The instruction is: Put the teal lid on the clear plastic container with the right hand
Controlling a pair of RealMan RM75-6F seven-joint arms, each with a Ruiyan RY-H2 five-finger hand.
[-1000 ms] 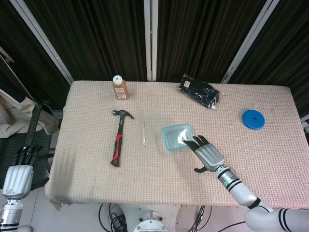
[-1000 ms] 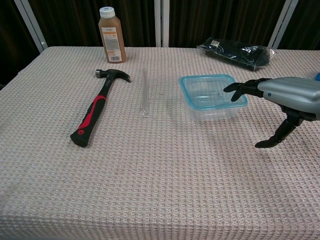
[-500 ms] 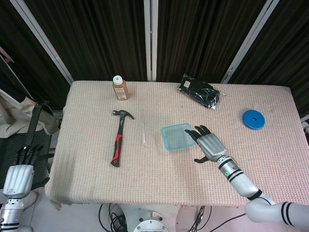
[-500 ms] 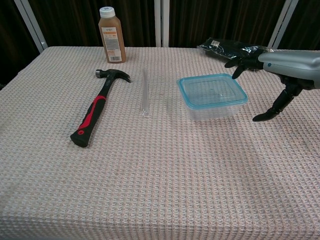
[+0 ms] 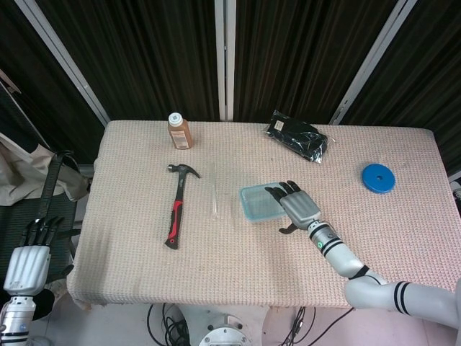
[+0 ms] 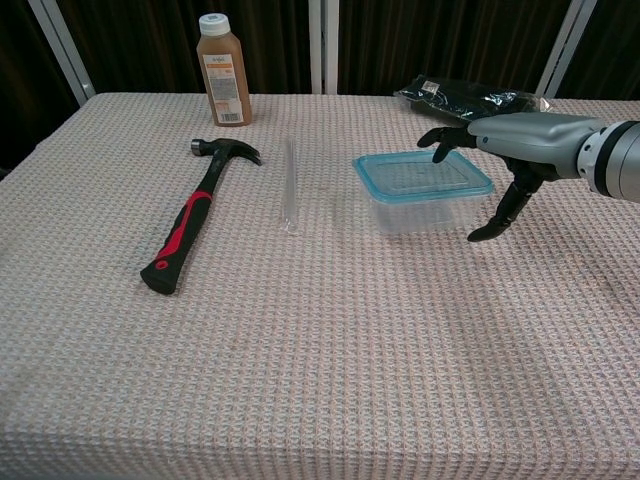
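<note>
The teal lid [image 5: 256,201] [image 6: 418,176] lies flat on top of the clear plastic container [image 6: 415,214], right of the table's middle. My right hand [image 5: 296,207] [image 6: 522,140] hovers at the container's right side, holding nothing. Its fingers [image 6: 441,136] reach over the lid's far right corner, and the thumb [image 6: 497,216] points down beside the container's right wall. I cannot tell whether the fingers touch the lid. My left hand [image 5: 27,261] hangs off the table's left front corner with its fingers straight, empty, and shows only in the head view.
A red-and-black hammer [image 5: 177,205] [image 6: 195,212] and a clear tube [image 5: 215,199] [image 6: 290,186] lie left of the container. A brown bottle [image 5: 178,131] [image 6: 222,70] stands at the back left, a black bag [image 5: 297,135] [image 6: 470,100] lies at the back right, and a blue disc [image 5: 378,177] lies far right.
My right hand rose off the lid, then swung left and back so its fingers now reach over the lid's far right corner. The container sits slightly further left. The left hand stayed put.
</note>
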